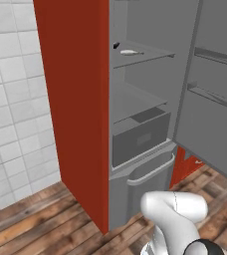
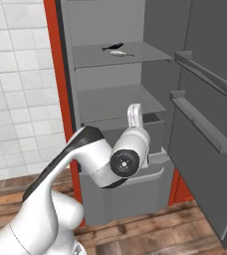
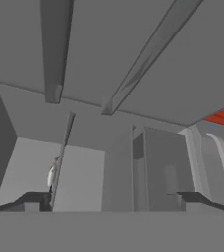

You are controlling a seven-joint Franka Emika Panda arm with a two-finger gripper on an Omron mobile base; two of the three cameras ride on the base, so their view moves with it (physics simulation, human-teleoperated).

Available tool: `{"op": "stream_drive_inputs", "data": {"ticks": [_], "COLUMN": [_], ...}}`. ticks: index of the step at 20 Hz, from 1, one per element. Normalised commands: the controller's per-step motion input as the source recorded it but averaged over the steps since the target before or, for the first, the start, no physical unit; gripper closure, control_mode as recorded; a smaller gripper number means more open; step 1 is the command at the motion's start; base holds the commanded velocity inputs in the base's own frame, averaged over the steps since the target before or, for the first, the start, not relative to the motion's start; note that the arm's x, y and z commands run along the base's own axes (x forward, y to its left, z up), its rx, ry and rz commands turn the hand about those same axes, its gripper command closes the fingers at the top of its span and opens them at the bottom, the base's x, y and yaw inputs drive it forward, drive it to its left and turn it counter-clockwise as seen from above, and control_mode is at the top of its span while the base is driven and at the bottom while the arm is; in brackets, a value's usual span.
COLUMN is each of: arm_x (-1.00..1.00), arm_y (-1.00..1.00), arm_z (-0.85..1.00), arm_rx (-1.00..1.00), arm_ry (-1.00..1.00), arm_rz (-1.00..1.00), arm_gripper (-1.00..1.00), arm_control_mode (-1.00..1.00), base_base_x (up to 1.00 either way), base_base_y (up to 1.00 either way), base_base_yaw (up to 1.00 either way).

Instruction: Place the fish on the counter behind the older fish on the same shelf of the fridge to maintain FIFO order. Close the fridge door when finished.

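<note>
- Closest to my cameras is the white arm (image 2: 85, 164), filling the 7 o'clock corner of the right base view, its elbow bent in front of the fridge's lower part.
- At 9 o'clock in both base views I see a white tiled wall (image 1: 11, 99), with wood flooring (image 1: 36, 224) below it.
- Next along is the fridge (image 1: 75, 99), cased in red side panels, standing open with its grey interior showing.
- On the upper shelf (image 2: 135, 56), toward 12 o'clock in the right base view, I see the fish (image 2: 110, 47), dark and slim, lying just behind the older fish (image 2: 119, 52), which is pale and sits nearer the shelf's front edge. The two look very close; I cannot tell if they touch.
- Below that shelf I see a second shelf (image 2: 115, 102), then a grey drawer (image 1: 135, 139) at about 6 o'clock of the interior.
- From the hand view, the gripper (image 3: 114, 199) shows its two dark fingertips (image 3: 33, 199) set wide apart at 6 o'clock, with nothing between them.
- Over at 3 o'clock, the fridge door (image 2: 205, 124) hangs swung open, its rails (image 2: 200, 124) running across the inner face.
</note>
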Motion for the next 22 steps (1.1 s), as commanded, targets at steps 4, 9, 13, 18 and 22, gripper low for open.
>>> {"op": "stream_drive_inputs", "data": {"ticks": [4, 9, 13, 18, 22], "arm_x": [-0.38, -0.34, -0.29, -0.40, -0.38], "arm_y": [-0.42, -0.28, -0.34, -0.31, -0.14], "arm_z": [0.00, 0.00, -0.01, 0.00, -0.06], "arm_rx": [0.02, 0.00, 0.00, 0.00, 0.00], "arm_ry": [-0.09, -0.05, -0.02, -0.06, -0.07], "arm_rz": [0.00, -0.01, 0.00, 0.00, 0.00], "arm_gripper": [-1.00, -1.00, -1.00, -1.00, -1.00], "arm_control_mode": [-1.00, -1.00, -1.00, -1.00, -1.00], "base_base_x": [0.00, 0.00, 0.00, 0.00, 0.00], "base_base_y": [0.00, 0.00, 0.00, 0.00, 0.00], "base_base_yaw": [0.00, 0.00, 0.00, 0.00, 0.00]}}
